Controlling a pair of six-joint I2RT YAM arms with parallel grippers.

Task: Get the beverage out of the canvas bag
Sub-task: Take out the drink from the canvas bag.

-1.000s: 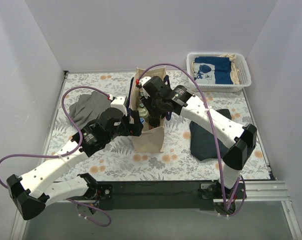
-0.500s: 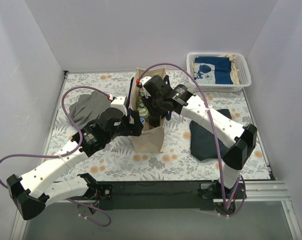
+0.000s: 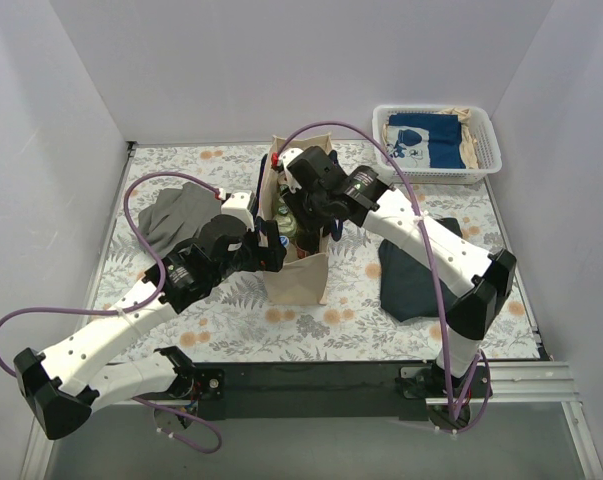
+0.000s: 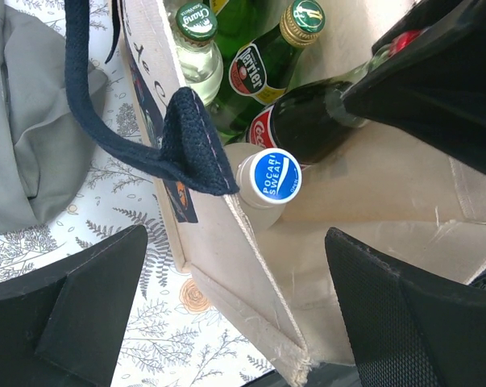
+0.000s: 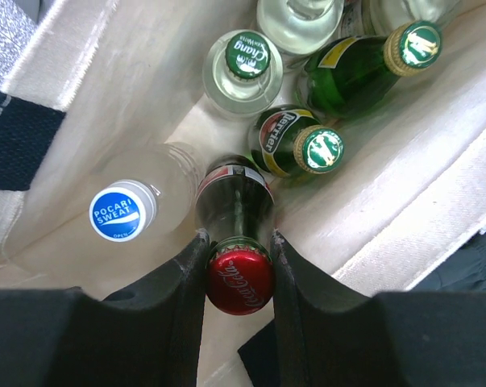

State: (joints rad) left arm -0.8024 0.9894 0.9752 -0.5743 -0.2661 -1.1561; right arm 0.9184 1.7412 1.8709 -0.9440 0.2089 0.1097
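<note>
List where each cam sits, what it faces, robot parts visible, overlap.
Top external: above, behind the bases, looking down at the table; both arms reach the canvas bag.
Left wrist: over the bag's mouth, looking in; open left tool frames it.
Right wrist: at the bag's mouth, looking down; right tool grips the cola bottle.
Shared: both wrist views show the blue-capped bottle.

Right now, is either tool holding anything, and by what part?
The right tool clamps the cola bottle by its neck, near the red cap; the left tool is open, empty.
</note>
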